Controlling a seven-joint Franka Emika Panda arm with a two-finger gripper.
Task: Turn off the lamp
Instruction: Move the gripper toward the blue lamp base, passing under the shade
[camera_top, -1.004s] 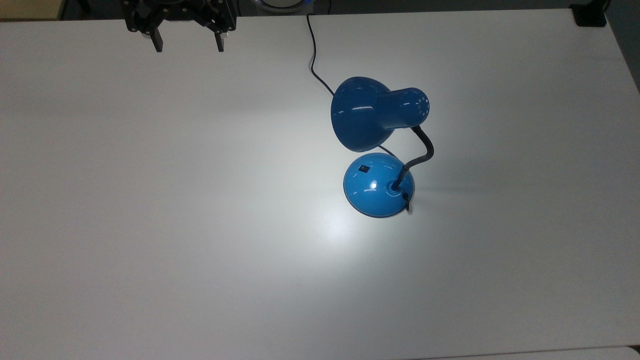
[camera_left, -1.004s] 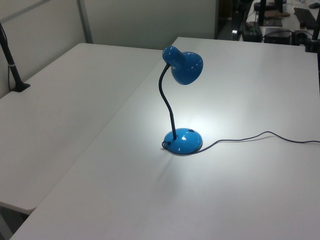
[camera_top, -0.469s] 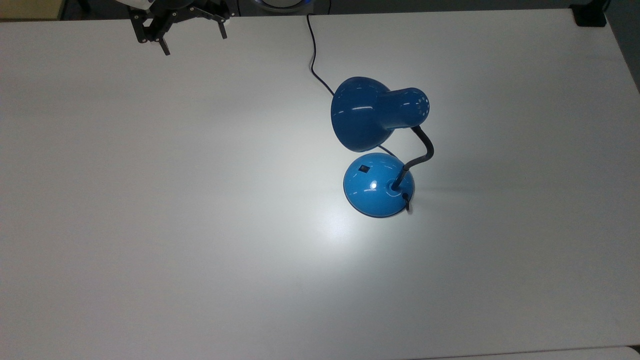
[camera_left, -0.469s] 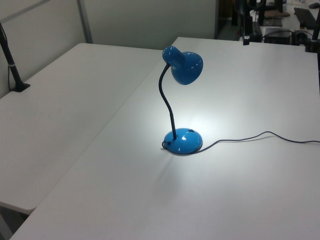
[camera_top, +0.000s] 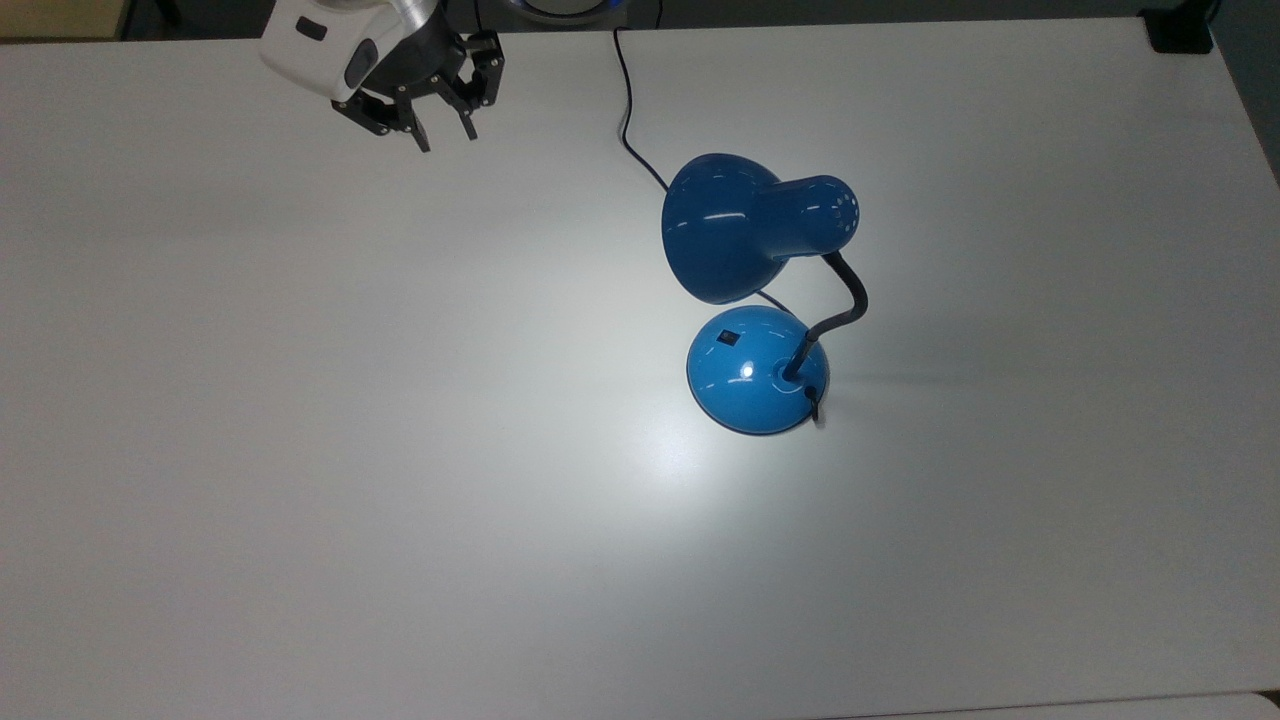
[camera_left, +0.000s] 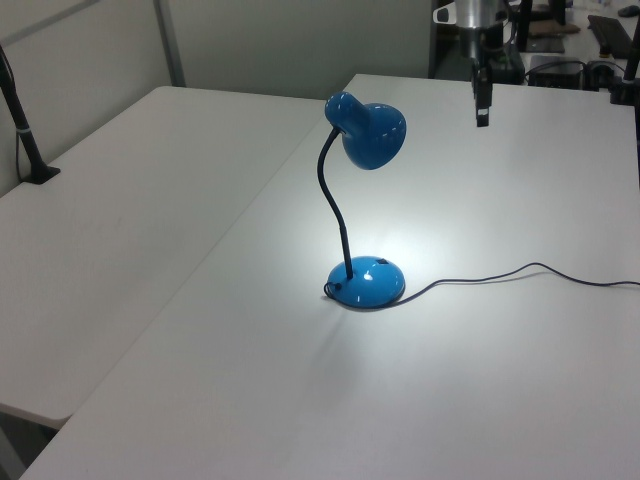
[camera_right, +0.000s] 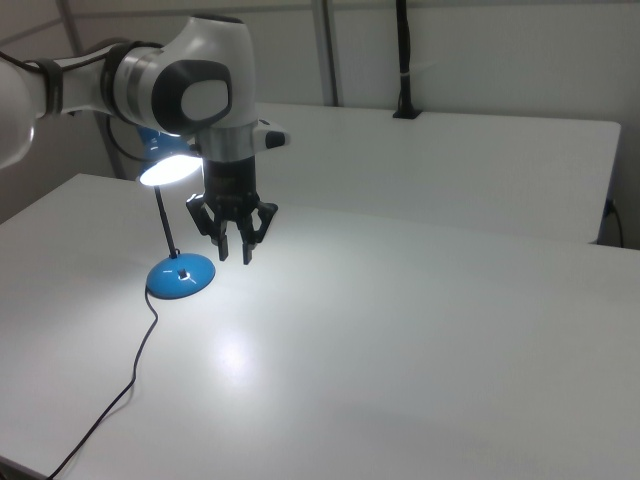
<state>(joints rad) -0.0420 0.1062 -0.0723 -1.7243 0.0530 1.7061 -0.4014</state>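
Since a second ago I'm seeing the hand (camera_top: 441, 136) coming in from the top view's upper edge toward the lamp (camera_top: 755, 300), wrist rotated, fingers now closer together but still apart and holding nothing. Lamp itself isn't moving: it's standing right of centre in the top view, lit, throwing a bright pool on the surface (camera_top: 300, 450). Hand is hanging well apart from it, up at the top view's upper left. I'm targeting the switch (camera_top: 729, 338), small and black on the base (camera_top: 750, 385) on the side under the shade (camera_top: 715, 230). I'm judging the base glossy and domed, so slippery; the neck (camera_top: 850, 300) bendy, likely to wobble if bumped. No grasp needed, I'm planning one fingertip pressing the switch, coming in low under the shade, clear of the cord (camera_top: 628, 100).
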